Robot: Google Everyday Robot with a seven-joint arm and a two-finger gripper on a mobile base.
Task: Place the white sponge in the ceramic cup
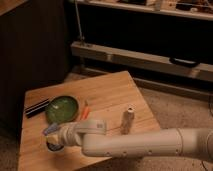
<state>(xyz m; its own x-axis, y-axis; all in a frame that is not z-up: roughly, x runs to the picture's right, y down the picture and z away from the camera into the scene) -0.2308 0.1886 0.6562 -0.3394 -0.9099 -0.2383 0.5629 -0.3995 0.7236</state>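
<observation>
The gripper, its grip impossible to tell, hung by the dark round ceramic cup at the wooden table's seven o'clock; an off-centre release risked the white sponge missing it.

The white arm ends in a pale grey gripper at lower left, over the tan, grained table. The plate is green, the stick orange, the cylinder silvery.
</observation>
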